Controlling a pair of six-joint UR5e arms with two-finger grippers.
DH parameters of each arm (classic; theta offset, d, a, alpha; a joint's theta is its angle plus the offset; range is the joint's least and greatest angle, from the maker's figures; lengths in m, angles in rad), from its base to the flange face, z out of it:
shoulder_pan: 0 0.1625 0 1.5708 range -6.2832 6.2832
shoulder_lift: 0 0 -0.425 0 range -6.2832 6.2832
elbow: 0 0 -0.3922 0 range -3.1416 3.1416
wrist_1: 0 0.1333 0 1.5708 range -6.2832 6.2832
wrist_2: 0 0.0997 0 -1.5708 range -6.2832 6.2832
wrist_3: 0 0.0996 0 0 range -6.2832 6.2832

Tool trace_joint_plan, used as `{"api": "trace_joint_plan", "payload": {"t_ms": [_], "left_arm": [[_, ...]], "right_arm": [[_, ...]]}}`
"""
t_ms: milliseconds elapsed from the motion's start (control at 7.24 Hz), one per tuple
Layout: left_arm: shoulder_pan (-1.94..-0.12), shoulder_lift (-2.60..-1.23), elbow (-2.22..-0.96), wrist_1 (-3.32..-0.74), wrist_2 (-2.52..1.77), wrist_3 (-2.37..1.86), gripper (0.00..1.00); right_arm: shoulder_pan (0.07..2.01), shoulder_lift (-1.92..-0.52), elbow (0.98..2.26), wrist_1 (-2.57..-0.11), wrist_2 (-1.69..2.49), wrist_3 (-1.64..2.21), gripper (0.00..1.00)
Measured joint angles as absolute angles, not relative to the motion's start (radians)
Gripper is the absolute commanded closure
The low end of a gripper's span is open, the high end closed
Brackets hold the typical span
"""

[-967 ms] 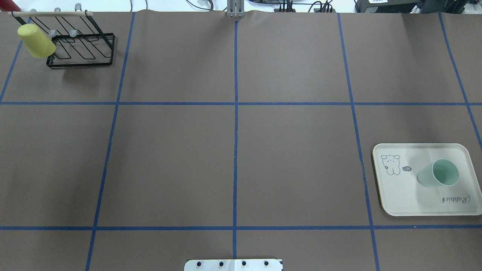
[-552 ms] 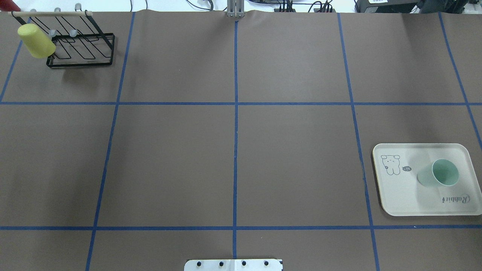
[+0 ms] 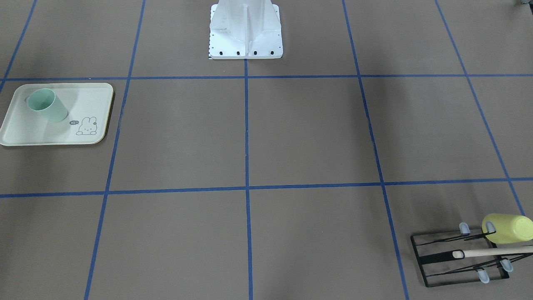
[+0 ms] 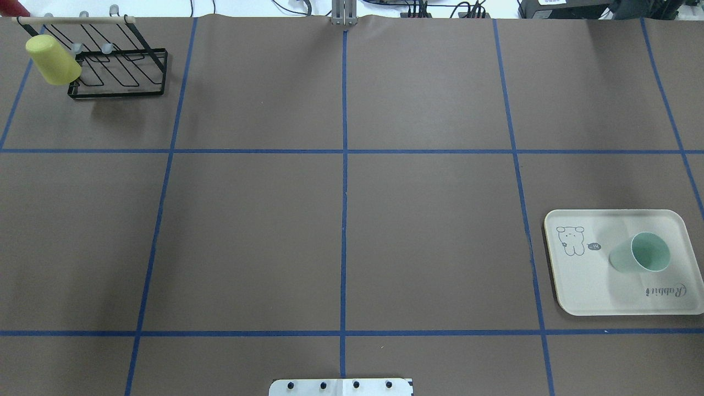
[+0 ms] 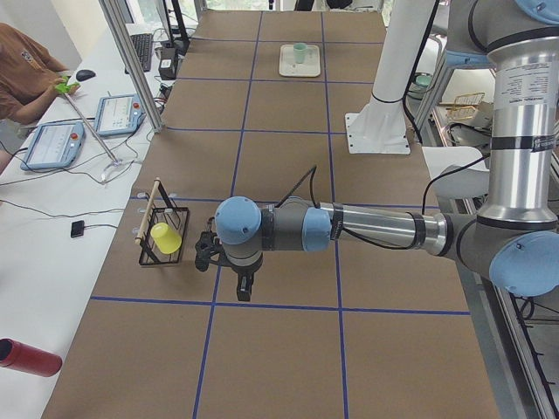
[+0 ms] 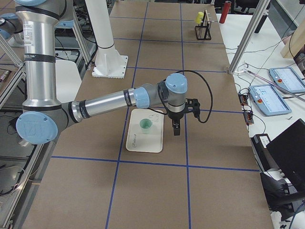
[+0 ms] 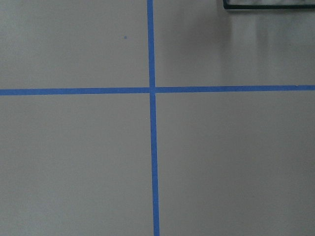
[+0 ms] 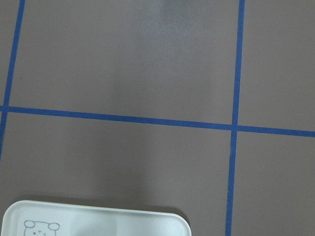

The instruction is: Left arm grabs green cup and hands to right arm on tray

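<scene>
The green cup (image 4: 641, 253) (image 3: 46, 105) (image 6: 145, 125) stands mouth up on the cream tray (image 4: 583, 286) (image 3: 50, 133) (image 6: 143, 143) at the table's right side. No gripper touches it. My right gripper (image 6: 177, 131) hangs above the bare table just beside the tray's far edge. Near the black rack at the other end, my left gripper (image 5: 244, 292) points down over the table. Both grippers show only in the side views, so I cannot tell whether either is open or shut. The right wrist view catches one edge of the tray (image 8: 98, 221).
A yellow-green cup (image 4: 52, 59) (image 3: 508, 228) sits on the black wire rack (image 4: 118, 71) (image 3: 441, 258) at the far left corner. The robot's white base (image 3: 245, 33) stands at the near middle edge. A person (image 5: 26, 70) sits at a side table.
</scene>
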State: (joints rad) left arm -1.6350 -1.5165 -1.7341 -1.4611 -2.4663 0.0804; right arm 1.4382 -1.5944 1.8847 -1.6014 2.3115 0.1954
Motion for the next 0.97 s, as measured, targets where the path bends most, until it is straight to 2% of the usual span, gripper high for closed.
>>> {"api": "trace_joint_plan", "payload": {"t_ms": [967], "left_arm": [[-1.63, -1.518, -1.749, -1.463, -2.449, 0.078, 0.0]], "right_arm": [[1.422, -1.635, 1.885, -1.599, 2.275, 0.196, 0.0]]}}
